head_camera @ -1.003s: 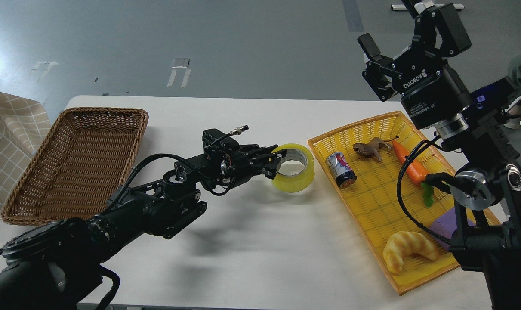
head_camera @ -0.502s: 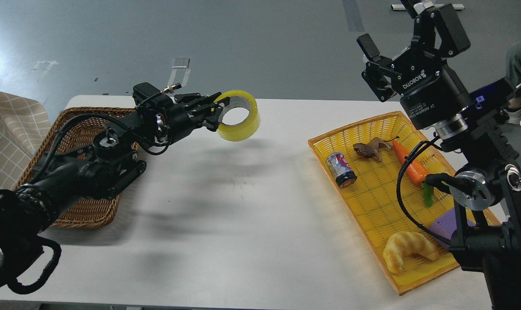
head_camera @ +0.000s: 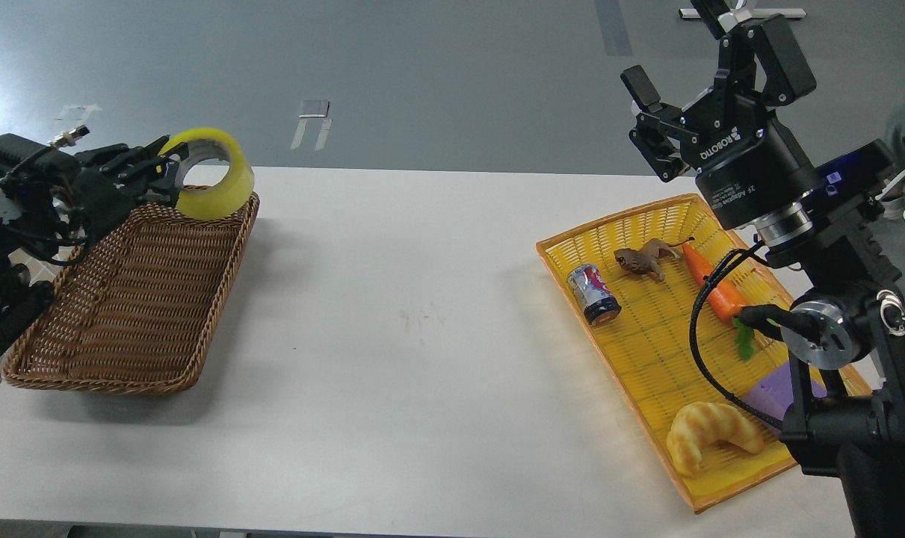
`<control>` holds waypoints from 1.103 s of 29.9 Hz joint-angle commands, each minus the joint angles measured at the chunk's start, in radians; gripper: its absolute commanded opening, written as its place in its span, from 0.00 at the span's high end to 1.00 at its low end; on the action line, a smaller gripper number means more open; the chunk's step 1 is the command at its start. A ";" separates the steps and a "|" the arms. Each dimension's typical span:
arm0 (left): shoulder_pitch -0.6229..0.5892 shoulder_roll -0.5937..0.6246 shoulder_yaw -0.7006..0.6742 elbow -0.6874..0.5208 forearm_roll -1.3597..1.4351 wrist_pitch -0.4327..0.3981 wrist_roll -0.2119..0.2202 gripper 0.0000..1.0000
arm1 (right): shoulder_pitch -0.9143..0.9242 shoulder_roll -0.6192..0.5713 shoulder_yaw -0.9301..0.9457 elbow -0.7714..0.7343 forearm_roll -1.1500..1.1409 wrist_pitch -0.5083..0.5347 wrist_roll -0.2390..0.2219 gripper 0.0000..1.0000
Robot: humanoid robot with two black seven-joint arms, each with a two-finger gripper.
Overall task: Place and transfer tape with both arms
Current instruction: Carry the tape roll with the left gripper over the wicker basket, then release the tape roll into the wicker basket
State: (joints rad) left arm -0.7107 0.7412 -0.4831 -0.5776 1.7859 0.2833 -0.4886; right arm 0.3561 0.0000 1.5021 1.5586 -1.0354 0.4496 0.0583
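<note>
Grey floor lies behind a white bench (head_camera: 422, 314). At upper left, the left end effector (head_camera: 167, 166) grips the yellow tape (head_camera: 214, 178), held above the brown basket's (head_camera: 123, 299) far corner. At upper right, the right end effector (head_camera: 710, 56) hangs spread wide, empty.

Two baskets (head_camera: 123, 299) (head_camera: 646, 224), one tape (head_camera: 217, 175), one can (head_camera: 592, 294).
</note>
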 commanded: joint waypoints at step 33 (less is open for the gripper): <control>0.192 -0.036 -0.003 0.176 -0.388 0.028 0.000 0.03 | -0.002 0.000 -0.003 -0.003 -0.002 0.001 0.000 0.00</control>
State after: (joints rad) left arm -0.5142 0.7135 -0.4865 -0.3983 1.4813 0.3049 -0.4884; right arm 0.3556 0.0000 1.4976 1.5540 -1.0369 0.4511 0.0576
